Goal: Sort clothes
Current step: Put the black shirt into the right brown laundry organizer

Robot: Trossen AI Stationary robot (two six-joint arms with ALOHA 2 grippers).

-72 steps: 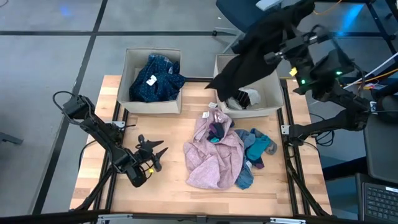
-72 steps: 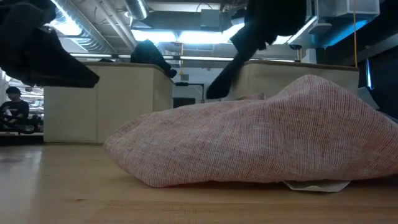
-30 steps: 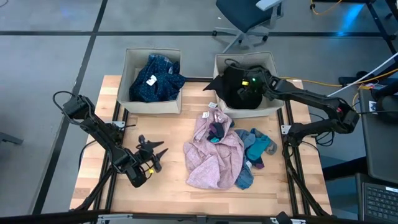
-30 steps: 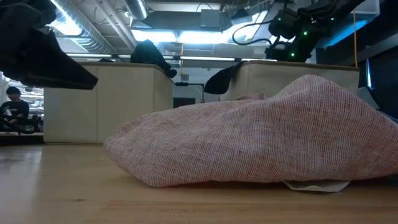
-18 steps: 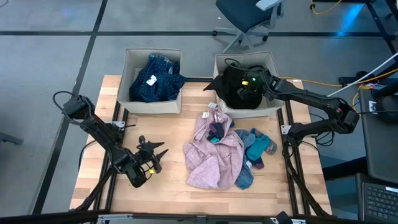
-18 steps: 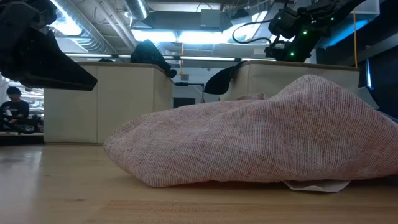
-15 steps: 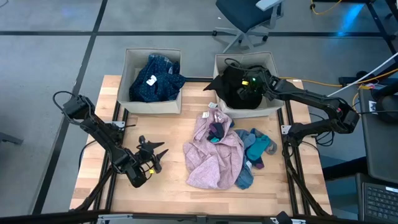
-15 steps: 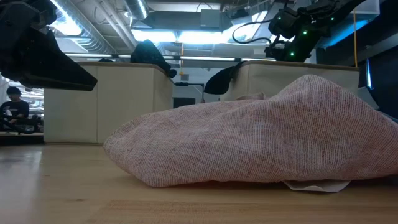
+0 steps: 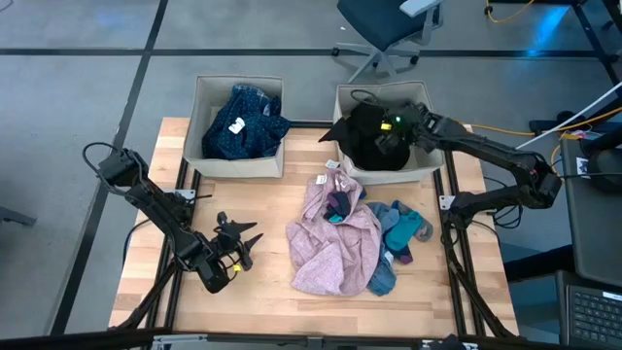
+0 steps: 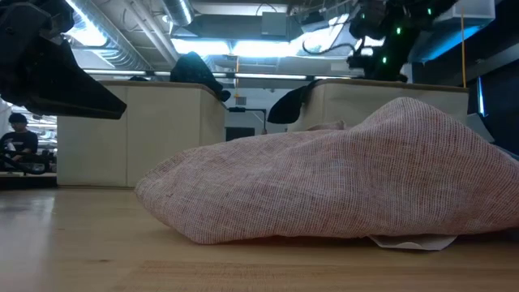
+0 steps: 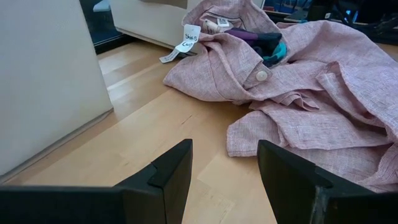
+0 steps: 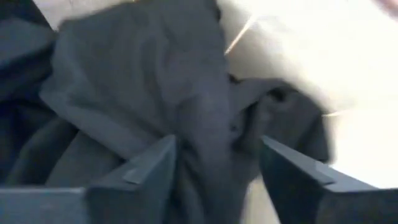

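Over the far right bin [image 9: 428,165], the right gripper [image 12: 214,165] has come down and is opening its fingers right over the black garment [image 9: 367,136] inside, while the left gripper [image 11: 221,171] waits open near left.

Black garment [image 9: 367,136] heaped in bin, pink shirt [image 9: 335,243] crumpled mid-table, teal socks [image 9: 403,229] beside

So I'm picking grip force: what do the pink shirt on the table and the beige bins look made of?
The crumpled pink shirt looks like thin woven linen or cotton: matte, with a visible fine weave, soft creases and a button. The beige bins look like stiff fabric-covered board, with flat, matte walls standing upright.
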